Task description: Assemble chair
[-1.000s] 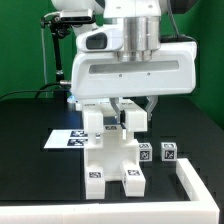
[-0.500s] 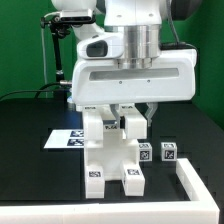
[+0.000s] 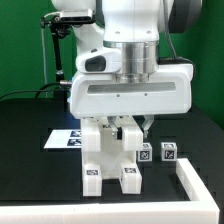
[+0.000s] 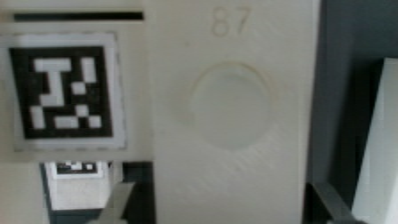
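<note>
Chair (image 3: 108, 160) on table (image 3: 30, 175), beneath claw (image 3: 132, 127); marker board (image 3: 60, 140) behind it, exterior view's left; low wall (image 3: 198, 182), exterior view's right.

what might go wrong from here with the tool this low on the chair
1. The tool is down around a level bar of the chair; its grip cannot be judged, so a lift might slip or drag the whole chair.
2. Small tagged blocks sit close by at the exterior view's right; a sideways move may knock them.
3. A white chair surface fills the wrist view, so alignment is hard to check.
</note>
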